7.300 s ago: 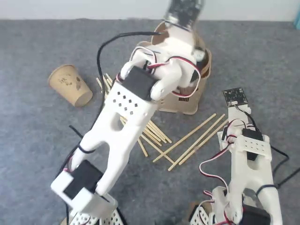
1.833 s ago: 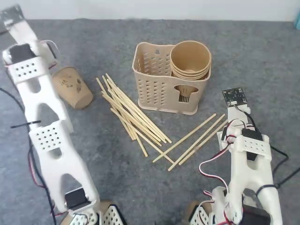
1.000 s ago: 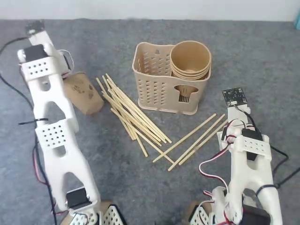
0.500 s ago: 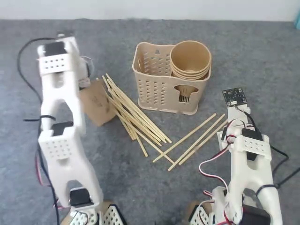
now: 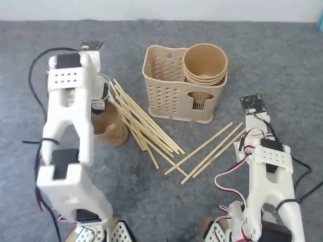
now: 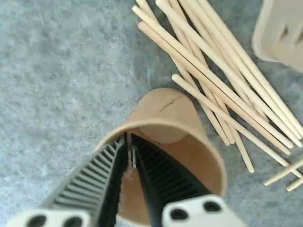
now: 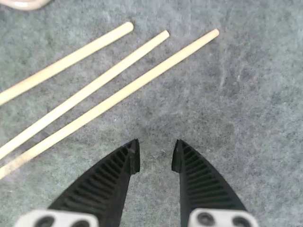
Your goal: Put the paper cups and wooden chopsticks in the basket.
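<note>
My left gripper (image 6: 129, 151) is shut on nothing, its fingertips together at the mouth of a brown paper cup (image 6: 182, 125). In the high view that cup (image 5: 112, 130) lies by the left arm (image 5: 68, 106), beside the pile of wooden chopsticks (image 5: 144, 123). The beige basket (image 5: 169, 93) stands behind, with several stacked paper cups (image 5: 204, 63) in its right compartment. Three more chopsticks (image 5: 212, 148) lie in front of the basket. My right gripper (image 7: 155, 152) is open just above the carpet near their ends (image 7: 142, 80), holding nothing.
Grey carpet (image 5: 282, 65) covers the whole table. The right arm (image 5: 267, 161) stands at the front right, its camera board (image 5: 252, 103) close to the basket's right side. A corner of the basket (image 6: 284, 33) lies beyond the chopsticks in the left wrist view.
The left arm has pushed the paper cup from the far left towards the right, up to the chopstick pile. The right arm has not moved.
</note>
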Controlling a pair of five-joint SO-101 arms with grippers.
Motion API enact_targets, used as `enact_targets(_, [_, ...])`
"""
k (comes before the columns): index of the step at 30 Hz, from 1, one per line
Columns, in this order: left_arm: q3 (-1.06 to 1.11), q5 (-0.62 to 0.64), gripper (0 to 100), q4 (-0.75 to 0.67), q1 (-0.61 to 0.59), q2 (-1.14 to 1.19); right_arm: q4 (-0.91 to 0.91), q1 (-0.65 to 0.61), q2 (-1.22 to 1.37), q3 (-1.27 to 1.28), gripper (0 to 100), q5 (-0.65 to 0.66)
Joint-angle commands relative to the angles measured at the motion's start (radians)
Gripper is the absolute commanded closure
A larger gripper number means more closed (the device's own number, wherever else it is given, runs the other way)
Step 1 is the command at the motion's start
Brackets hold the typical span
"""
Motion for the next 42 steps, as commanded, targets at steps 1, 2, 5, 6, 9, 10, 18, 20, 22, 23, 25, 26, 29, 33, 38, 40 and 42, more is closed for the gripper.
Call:
enact_targets(1, [0.021, -0.011, 99, 0.035, 0.017, -0.172, -0.015, -0.012, -0.035, 0.009, 87.6, 0.017])
enact_targets(2, [0.028, -0.011, 99, 0.035, 0.021, -0.204, -0.015, -0.012, -0.035, 0.009, 87.6, 0.017])
enact_targets(5, [0.031, -0.011, 99, 0.035, 0.026, -0.29, -0.015, -0.012, -0.035, 0.009, 87.6, 0.017])
enact_targets(6, [0.031, -0.011, 98, 0.035, 0.025, -0.315, -0.015, -0.012, -0.035, 0.009, 87.6, 0.017])
enact_targets(9, [0.033, -0.011, 91, 0.035, 0.023, -0.373, -0.015, -0.012, -0.035, 0.009, 87.6, 0.017])
enact_targets(10, [0.042, -0.011, 88, 0.034, 0.023, -0.387, -0.015, -0.012, -0.035, 0.009, 87.6, 0.018])
enact_targets(18, [0.188, -0.058, 81, -0.075, -0.031, -0.399, -0.012, -0.012, -0.035, 0.009, 87.6, 0.018])
enact_targets(20, [0.237, -0.071, 81, -0.127, -0.069, -0.399, -0.012, -0.012, -0.035, 0.009, 87.6, 0.018])
enact_targets(22, [0.283, -0.074, 81, -0.17, -0.101, -0.399, -0.012, -0.012, -0.035, 0.009, 87.6, 0.018])
enact_targets(23, [0.308, -0.08, 81, -0.19, -0.114, -0.399, -0.012, -0.012, -0.035, 0.009, 87.6, 0.018])
enact_targets(25, [0.36, -0.091, 81, -0.23, -0.127, -0.399, -0.012, -0.012, -0.035, 0.009, 87.6, 0.018])
enact_targets(26, [0.389, -0.091, 81, -0.253, -0.127, -0.399, -0.012, -0.012, -0.035, 0.009, 87.6, 0.018])
enact_targets(29, [0.487, -0.087, 81, -0.342, -0.123, -0.399, -0.01, -0.012, -0.035, 0.009, 87.6, 0.02])
enact_targets(33, [0.579, -0.084, 87, -0.442, -0.123, -0.4, -0.008, -0.01, -0.035, 0.009, 87.6, 0.02])
enact_targets(38, [0.591, -0.084, 99, -0.439, -0.121, -0.41, -0.008, -0.01, -0.035, 0.009, 87.6, 0.02])
enact_targets(40, [0.578, -0.084, 99, -0.404, -0.121, -0.41, -0.008, -0.01, -0.035, 0.009, 87.6, 0.02])
enact_targets(42, [0.55, -0.084, 99, -0.367, -0.121, -0.41, -0.008, -0.01, -0.035, 0.009, 87.6, 0.02])
